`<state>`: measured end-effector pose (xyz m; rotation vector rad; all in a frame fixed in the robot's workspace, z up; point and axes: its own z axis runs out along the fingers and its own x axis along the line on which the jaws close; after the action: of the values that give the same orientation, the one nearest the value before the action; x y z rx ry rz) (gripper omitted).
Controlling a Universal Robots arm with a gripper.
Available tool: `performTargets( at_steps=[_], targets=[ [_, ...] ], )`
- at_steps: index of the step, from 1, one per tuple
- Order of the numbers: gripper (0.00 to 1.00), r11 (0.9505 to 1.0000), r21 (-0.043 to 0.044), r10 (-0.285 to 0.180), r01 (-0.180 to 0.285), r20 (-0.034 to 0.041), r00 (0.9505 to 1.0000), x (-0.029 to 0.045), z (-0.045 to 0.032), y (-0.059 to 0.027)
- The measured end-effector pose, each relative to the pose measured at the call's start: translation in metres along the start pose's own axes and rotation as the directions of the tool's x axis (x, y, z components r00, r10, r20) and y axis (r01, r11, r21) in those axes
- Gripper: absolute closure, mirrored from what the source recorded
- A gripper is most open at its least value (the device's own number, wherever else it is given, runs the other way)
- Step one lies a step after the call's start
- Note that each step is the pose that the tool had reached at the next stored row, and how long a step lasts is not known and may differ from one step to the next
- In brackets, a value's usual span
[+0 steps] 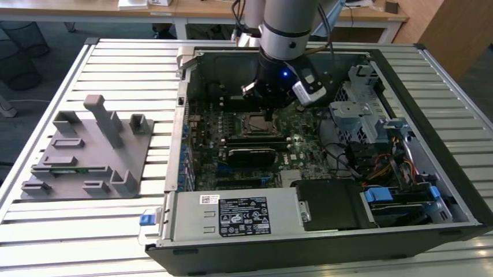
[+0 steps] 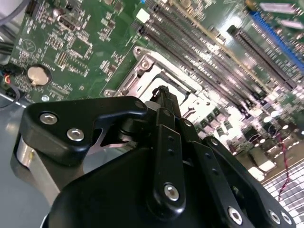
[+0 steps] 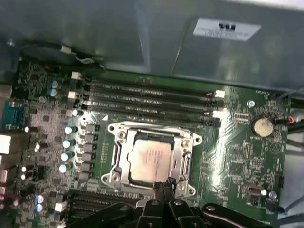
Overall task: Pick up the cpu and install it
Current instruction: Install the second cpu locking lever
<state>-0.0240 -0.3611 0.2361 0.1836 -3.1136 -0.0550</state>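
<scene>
While the black tool (image 3: 164,190) hangs with fingers drawn together, holding nothing, the small square silver-topped cpu (image 3: 149,161) is seen seated in its socket frame (image 3: 153,159); its faint printing cannot be read.

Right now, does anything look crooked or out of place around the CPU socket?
Nothing stands out. The cpu lies flat and square inside the socket frame, and the gripper sits at the frame's edge in the first wrist view.

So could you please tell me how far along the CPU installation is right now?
Done: the cpu already sits inside the socket frame on the motherboard. In hand: the end effector hovers at the socket's edge, apparently holding nothing. Left: the socket frame looks uncovered over the chip, so it may be unlatched.
</scene>
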Motion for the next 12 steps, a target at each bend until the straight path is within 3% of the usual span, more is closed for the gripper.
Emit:
performTargets(
  at_steps=[6,12],
  targets=[
    [0.89,1.0000,-0.0004,0.000,0.000,-0.0041,1.0000,0.0002,-0.0064,-0.0007],
    [0.89,1.0000,-0.0008,0.000,0.000,-0.0070,1.0000,0.0010,-0.0068,-0.0071]
  ],
)
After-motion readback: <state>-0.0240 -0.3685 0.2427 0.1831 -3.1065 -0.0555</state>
